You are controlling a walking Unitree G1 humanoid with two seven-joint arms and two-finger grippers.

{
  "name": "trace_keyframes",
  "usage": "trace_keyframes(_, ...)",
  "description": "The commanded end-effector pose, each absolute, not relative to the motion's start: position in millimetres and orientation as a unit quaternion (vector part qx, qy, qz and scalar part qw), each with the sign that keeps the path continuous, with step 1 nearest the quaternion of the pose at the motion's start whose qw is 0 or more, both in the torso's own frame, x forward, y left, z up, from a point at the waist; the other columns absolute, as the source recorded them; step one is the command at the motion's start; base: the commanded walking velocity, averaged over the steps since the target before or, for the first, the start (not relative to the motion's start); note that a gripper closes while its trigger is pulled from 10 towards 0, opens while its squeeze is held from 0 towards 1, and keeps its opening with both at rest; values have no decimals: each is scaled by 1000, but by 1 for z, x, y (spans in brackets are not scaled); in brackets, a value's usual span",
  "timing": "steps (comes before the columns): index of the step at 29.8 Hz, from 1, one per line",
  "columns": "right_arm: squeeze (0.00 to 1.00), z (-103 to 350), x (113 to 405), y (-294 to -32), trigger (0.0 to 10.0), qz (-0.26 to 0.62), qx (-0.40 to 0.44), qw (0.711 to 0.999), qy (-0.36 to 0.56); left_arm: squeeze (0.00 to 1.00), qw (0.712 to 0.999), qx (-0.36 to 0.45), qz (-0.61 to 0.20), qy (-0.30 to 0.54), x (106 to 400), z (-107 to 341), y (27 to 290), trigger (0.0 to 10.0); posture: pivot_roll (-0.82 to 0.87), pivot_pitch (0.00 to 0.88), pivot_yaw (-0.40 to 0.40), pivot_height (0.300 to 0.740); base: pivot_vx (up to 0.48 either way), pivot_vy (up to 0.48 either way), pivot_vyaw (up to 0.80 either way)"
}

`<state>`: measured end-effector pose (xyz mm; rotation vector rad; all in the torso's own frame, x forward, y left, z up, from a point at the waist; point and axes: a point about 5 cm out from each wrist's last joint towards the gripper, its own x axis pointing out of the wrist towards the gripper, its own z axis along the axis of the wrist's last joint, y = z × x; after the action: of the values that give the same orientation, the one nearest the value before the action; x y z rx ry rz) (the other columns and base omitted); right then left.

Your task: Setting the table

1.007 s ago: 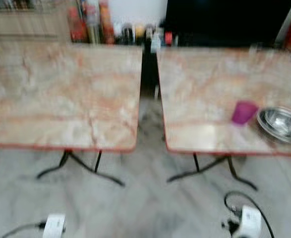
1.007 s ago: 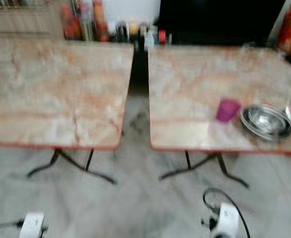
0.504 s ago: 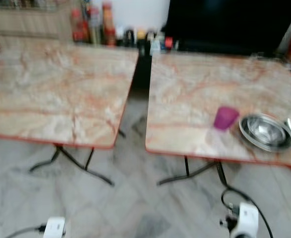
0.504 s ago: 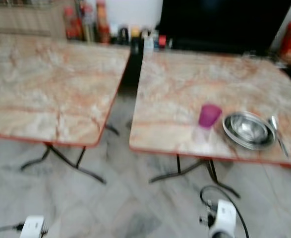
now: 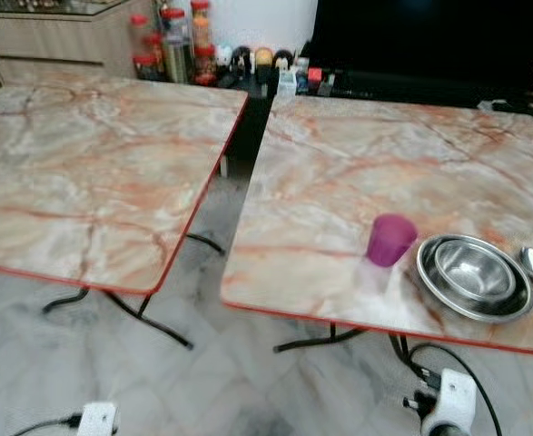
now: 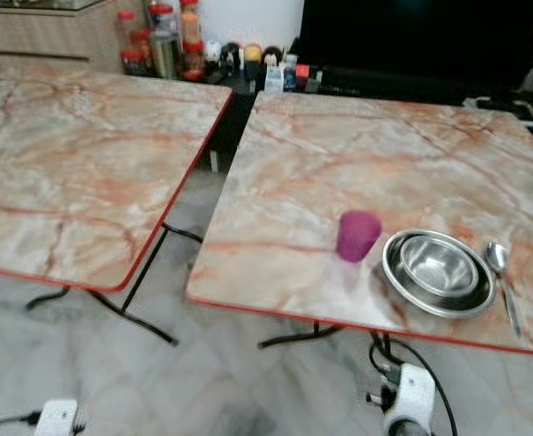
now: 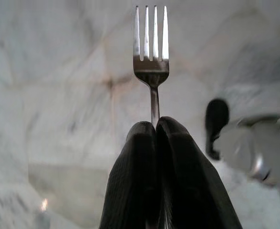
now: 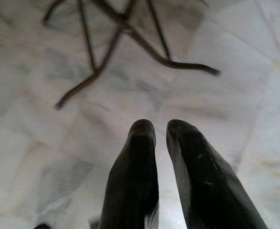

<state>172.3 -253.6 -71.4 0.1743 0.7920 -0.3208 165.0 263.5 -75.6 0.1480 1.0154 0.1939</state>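
2 square marble-patterned desks with red edging, side by side on black metal legs over a pale marble-tiled floor [image 5: 248, 381]: left desk [image 5: 84, 173] bare, right desk [image 5: 339, 182] carrying the place setting.

On the right desk, near its front edge: a translucent purple plastic cup [image 5: 390, 240], upright. Just beside it, toward the robot's right, a round stainless-steel plate [image 5: 474, 277] with a smaller stainless-steel bowl [image 5: 473, 270] nested inside. Just beyond the plate's right rim, a stainless-steel spoon [image 6: 500, 282] lying flat on the marble, bowl end pointing away from the robot.

Left end effector [image 7: 155, 126]: black fingers [image 7: 135, 171] pressed together, clamped on the handle of a 4-tined stainless-steel fork [image 7: 151, 52], tines projecting straight past the fingertips, blurred marble floor behind.

Right end effector [image 8: 160, 129]: empty, fingers [image 8: 135, 167] nearly together with a narrow gap, pointing down at the floor near the black curved feet of a desk [image 8: 130, 33].

Behind the desks, along the far wall: a row of red-capped jars and small bottles [image 5: 180, 45] beside a large black screen [image 5: 429, 41]. Above the floor in front: the robot's own 2 white wrists with black cables.
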Motion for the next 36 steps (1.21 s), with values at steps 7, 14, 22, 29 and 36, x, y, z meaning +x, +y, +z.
trace_keyframes(7, 0, -70, 171, -262, 10000, -176, 98, 902, 382, 0, 871, 72, 78, 479, 169, -75, 258, 10000, 41, 51, -31, 740, 316, -330, -223)
trace_keyframes(14, 0, -69, 171, -263, 10000, -174, 98, 905, 377, 0, 872, 76, 74, 479, 170, -75, 258, 10000, 45, 52, -32, 740, 35, -413, -112)
trace_keyframes(22, 0, -69, 172, -263, 10000, -174, 99, 905, 376, 0, 872, 75, 75, 477, 171, -75, 258, 10000, 46, 50, -32, 740, 0, -472, 0)
trace_keyframes(29, 0, -69, 171, -263, 10000, -172, 99, 905, 378, 0, 872, 76, 78, 477, 171, -75, 258, 10000, 48, 48, -33, 740, 0, -62, 0)
trace_keyframes(36, 0, -69, 172, -263, 10000, -171, 100, 905, 377, 0, 873, 73, 76, 477, 171, -75, 257, 10000, 48, 49, -35, 740, 0, 0, 0)
